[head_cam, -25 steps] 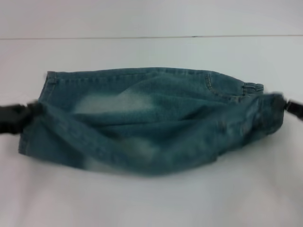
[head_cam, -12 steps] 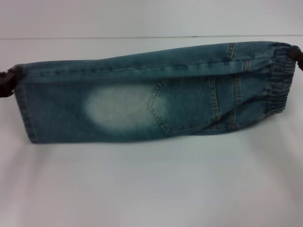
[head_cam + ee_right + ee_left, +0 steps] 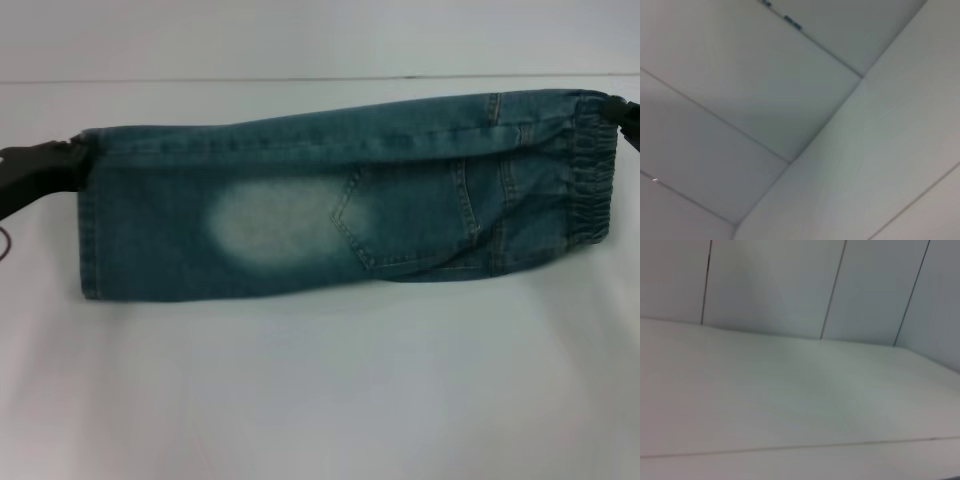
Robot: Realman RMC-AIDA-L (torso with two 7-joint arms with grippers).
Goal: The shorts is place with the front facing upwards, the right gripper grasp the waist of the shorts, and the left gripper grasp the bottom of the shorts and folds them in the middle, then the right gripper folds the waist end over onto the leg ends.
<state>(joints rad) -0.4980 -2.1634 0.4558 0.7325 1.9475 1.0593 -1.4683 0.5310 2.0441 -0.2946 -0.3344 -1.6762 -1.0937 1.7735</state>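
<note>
The blue-green denim shorts (image 3: 300,215) are folded in half lengthwise into a long band across the table, with a patch pocket (image 3: 410,225) and a pale faded patch facing up. The gathered waist (image 3: 588,180) is at the right end and the flat stitched bottom hem (image 3: 90,240) at the left. At the far left corner, my left gripper (image 3: 70,160) pinches the hem end. My right gripper (image 3: 618,108) holds the far right corner at the waist and is mostly cut off by the picture's edge. Neither wrist view shows fingers or cloth.
A white table (image 3: 320,400) spreads out in front of the shorts. Its back edge meets a pale wall (image 3: 320,40). The wrist views show only the bare tabletop (image 3: 790,405) and panelled wall (image 3: 740,75).
One second ago the shorts lay slack between the grippers. Both grippers drew the hem and waist ends apart, pulling the shorts taut. Since then the band has shifted slightly right.
</note>
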